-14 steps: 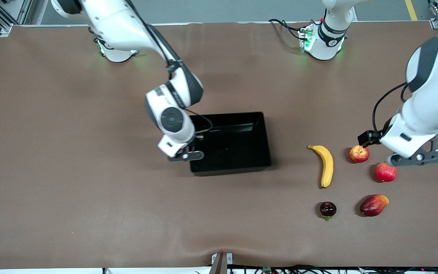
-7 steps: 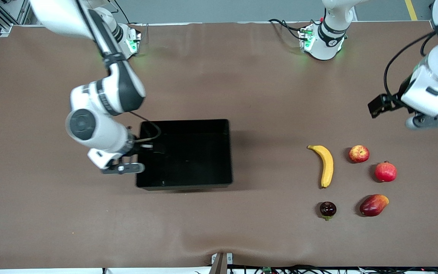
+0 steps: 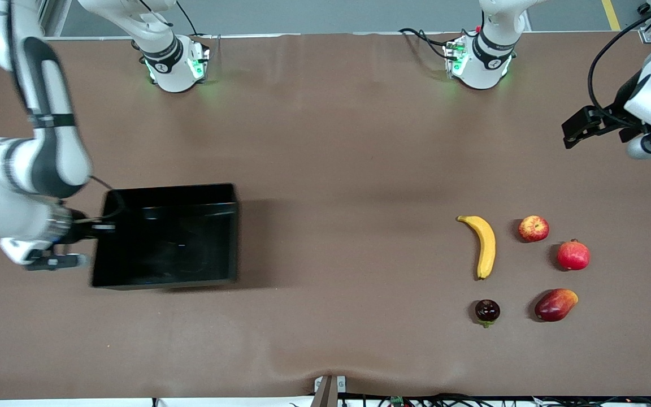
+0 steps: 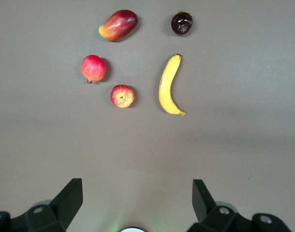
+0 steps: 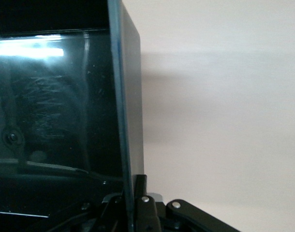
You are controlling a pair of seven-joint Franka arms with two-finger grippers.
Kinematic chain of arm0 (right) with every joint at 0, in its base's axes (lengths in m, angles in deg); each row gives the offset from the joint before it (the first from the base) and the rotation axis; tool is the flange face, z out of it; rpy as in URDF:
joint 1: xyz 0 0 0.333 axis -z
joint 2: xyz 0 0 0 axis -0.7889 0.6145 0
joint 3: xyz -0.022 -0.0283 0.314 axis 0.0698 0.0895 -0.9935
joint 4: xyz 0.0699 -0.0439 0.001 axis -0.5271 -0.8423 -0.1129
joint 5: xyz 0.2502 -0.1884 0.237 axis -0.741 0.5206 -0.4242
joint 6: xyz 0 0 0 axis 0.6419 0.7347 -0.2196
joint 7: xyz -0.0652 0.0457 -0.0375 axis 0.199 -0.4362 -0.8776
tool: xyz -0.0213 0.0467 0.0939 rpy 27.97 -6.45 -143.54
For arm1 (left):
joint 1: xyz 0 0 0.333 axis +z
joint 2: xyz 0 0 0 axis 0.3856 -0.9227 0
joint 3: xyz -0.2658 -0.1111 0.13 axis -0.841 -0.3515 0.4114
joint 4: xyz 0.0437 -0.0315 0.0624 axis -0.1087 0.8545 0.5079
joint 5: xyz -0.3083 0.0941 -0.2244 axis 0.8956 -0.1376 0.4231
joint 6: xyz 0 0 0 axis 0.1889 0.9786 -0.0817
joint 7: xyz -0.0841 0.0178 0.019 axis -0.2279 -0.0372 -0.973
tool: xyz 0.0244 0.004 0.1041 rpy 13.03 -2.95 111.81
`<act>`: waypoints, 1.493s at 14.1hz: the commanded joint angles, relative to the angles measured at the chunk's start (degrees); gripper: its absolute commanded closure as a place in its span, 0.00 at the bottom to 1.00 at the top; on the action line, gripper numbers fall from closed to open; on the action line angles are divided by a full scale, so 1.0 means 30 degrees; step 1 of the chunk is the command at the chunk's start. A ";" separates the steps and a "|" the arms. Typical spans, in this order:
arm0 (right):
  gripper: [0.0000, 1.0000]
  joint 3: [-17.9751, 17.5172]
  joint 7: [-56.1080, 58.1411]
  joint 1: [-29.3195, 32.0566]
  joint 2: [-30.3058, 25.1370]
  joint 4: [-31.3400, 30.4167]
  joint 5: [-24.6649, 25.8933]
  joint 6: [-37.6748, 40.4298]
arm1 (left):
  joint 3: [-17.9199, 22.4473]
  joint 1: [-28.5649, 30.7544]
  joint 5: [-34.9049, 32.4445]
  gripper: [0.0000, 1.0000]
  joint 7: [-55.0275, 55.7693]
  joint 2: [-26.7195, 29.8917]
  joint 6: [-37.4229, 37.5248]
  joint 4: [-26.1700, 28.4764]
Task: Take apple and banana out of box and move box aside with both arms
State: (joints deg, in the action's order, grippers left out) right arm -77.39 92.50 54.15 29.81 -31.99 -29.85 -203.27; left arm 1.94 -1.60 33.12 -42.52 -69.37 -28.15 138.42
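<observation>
Two arms: white with rounded joints and black bands, bases along the worktop [image 3: 325,141] edge farthest from the front camera.
Right gripper [image 3: 85,240]: fingers clenched on the end wall of the shallow glossy black plastic box [image 3: 167,237], at the right arm's end of the worktop.
Left gripper [image 4: 135,203]: fingers spread wide and holding nothing, raised over bare worktop near the left arm's end; this arm waits.
Box contents: none; bare black floor shows in the right wrist view [image 5: 51,106].
Long curved yellow banana [image 3: 485,246]: on the worktop, well apart from the box, toward the left arm's end.
Small red-and-yellow streaked apple [image 3: 533,228]: just beside the banana, also outside the box.
Step in hand: fruit removal looks done; box relocation under way, by the right arm alone.
Next move calls for: setting the box down flat, then releasing the wall.
</observation>
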 commanded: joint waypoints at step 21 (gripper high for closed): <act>0.00 -0.0558 0.2886 0.6194 0.3810 0.0264 -0.0075 -0.3246 | 0.8346 -0.6375 0.1286 0.00 -0.2901 0.2853 -0.0900 0.2959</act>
State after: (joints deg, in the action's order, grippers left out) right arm -78.00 101.08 71.47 41.50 -32.15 -29.34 -214.23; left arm 22.16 -16.33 35.88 -50.27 -66.49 -27.85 140.56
